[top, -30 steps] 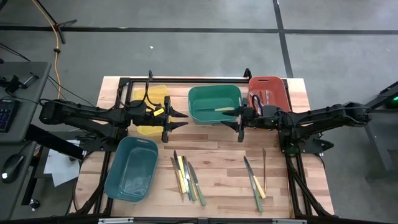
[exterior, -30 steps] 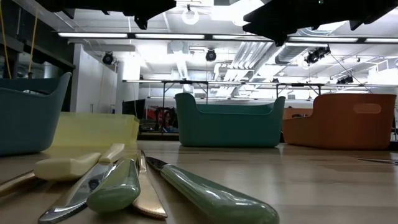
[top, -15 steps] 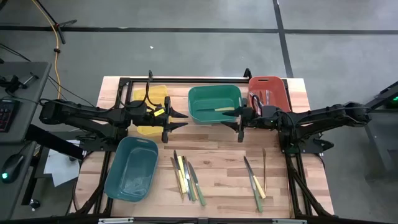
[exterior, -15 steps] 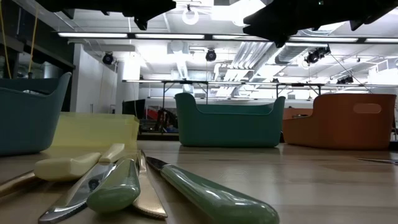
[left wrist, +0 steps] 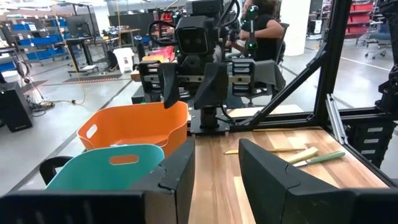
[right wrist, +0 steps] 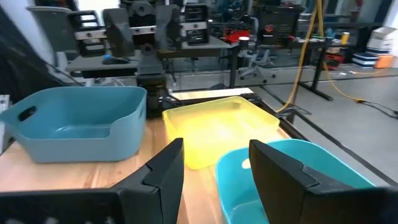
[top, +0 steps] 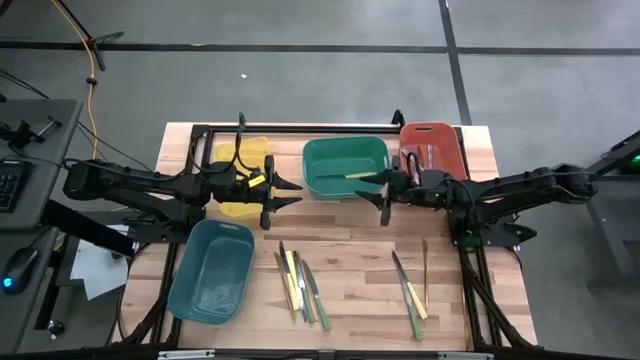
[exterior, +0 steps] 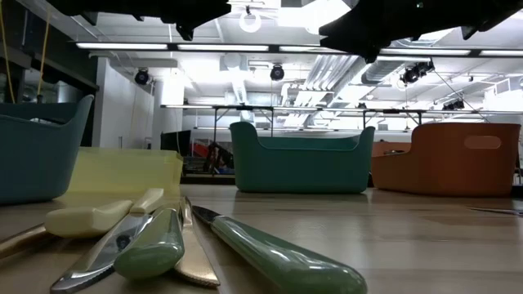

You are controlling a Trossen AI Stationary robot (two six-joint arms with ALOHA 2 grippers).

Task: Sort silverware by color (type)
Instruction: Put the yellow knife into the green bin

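High view: both arms hang over the table's far half, facing each other.
Left gripper [top: 283, 192]: beside the yellow bin [top: 236, 150], fingers apart, holding nothing.
Right gripper [top: 376, 190]: near the green bin [top: 343, 150], fingers apart, holding nothing.
Silverware [top: 301, 286]: lying on the near part of the table [top: 350, 250].

I count four bins on the surface [top: 350, 250]: one yellow bin [top: 243, 178], one green bin [top: 345, 167], one red bin [top: 431, 150] and one blue bin [top: 211, 270]. Loose silverware: a cluster [top: 301, 284] of about five pieces, and a second group [top: 412, 290] of three. Two arms, so two pincers.
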